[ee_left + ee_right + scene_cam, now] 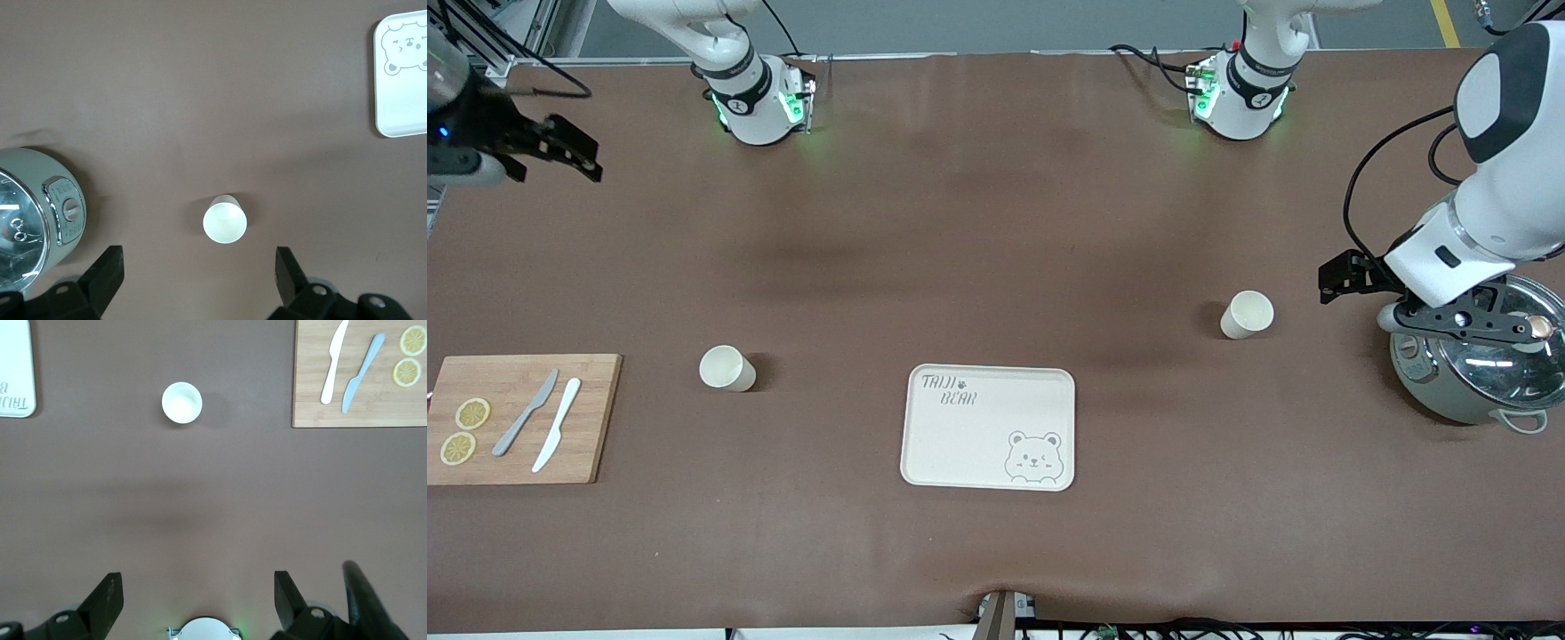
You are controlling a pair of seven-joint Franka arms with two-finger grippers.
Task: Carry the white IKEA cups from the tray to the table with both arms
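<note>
Two white IKEA cups stand upright on the brown table. One cup [727, 368] [181, 402] is between the bear tray and the cutting board. The other cup [1247, 314] [225, 220] is toward the left arm's end, next to the pot. My left gripper [1344, 277] [199, 261] hangs open over bare table between that cup and the pot, holding nothing. My right gripper [569, 151] [198, 587] is open and empty, high over bare table at the right arm's end, well away from its cup.
A cream bear tray [925, 444] [400, 113] [13, 347] lies near the table's middle. A wooden cutting board [596, 418] [313, 393] carries two knives and lemon slices. A grey-green lidded pot [1449, 400] [40, 173] sits under the left arm's wrist.
</note>
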